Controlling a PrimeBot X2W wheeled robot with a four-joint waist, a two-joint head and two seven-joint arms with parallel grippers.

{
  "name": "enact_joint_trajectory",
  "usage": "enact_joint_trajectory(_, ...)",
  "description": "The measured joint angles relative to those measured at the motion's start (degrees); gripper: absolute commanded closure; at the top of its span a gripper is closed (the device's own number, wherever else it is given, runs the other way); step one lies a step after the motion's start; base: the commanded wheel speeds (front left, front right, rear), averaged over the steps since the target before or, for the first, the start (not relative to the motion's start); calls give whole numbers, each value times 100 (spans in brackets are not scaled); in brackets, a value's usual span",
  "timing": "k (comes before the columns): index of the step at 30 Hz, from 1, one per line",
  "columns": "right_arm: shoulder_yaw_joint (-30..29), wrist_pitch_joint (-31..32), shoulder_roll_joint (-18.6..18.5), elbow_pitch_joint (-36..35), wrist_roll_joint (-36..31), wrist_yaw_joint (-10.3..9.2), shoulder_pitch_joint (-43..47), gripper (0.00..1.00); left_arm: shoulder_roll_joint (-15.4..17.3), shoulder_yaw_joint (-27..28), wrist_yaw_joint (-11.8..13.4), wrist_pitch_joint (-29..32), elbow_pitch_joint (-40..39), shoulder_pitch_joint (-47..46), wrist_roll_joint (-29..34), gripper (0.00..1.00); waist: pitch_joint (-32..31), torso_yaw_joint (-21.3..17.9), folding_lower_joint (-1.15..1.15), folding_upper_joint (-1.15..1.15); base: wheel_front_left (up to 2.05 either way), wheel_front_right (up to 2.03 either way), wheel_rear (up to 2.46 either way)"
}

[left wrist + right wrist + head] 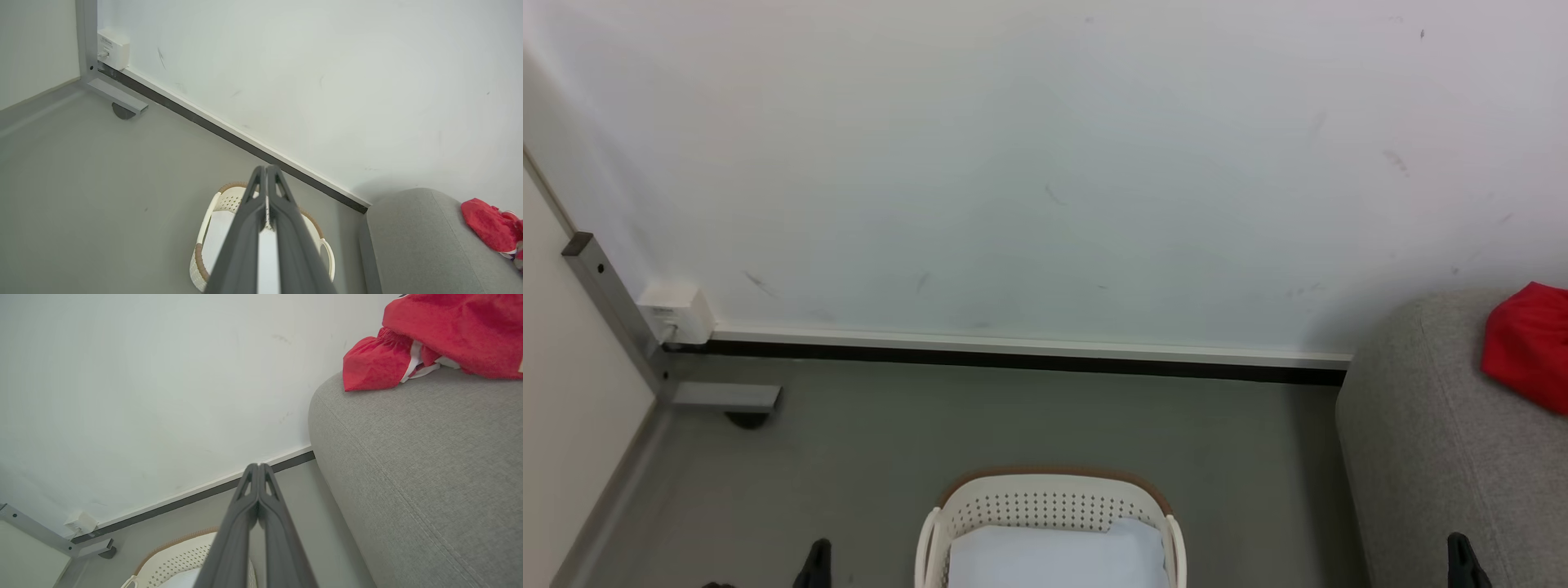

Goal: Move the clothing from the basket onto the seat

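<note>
The cream basket (1045,510) with its brown rim stands on the grey floor at the bottom middle; its pale bottom shows and no red cloth is seen in it. It also appears as the basket (220,212) and the basket (175,559). Red clothing (1531,343) lies on the grey seat (1429,457) at the right, seen too as the clothing (488,224) and the clothing (441,330). My left gripper (265,169) is shut and holds nothing, left of the basket. My right gripper (258,467) is shut and holds nothing, beside the seat (429,465).
A white wall with a dark baseboard (1013,355) runs behind the basket. A grey metal post with a foot (723,396) and a white socket box (676,312) stand in the left corner. Grey floor lies between the basket and the wall.
</note>
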Motion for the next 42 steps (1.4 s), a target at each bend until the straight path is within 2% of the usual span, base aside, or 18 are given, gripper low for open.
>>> enact_joint_trajectory(19, 1, 411, -7, -145, 1604, 0, -218, 100, -27, 208, -78, 411, -198, -169, -1608, 100, 76, -34, 0, 0, 0, 0, 0)
enact_joint_trajectory(42, -4, 818, -19, -294, 3159, 0, -433, 100, -59, 430, -155, 815, -388, -331, -3121, 100, 169, -75, 0, 0, 0, 0, 0)
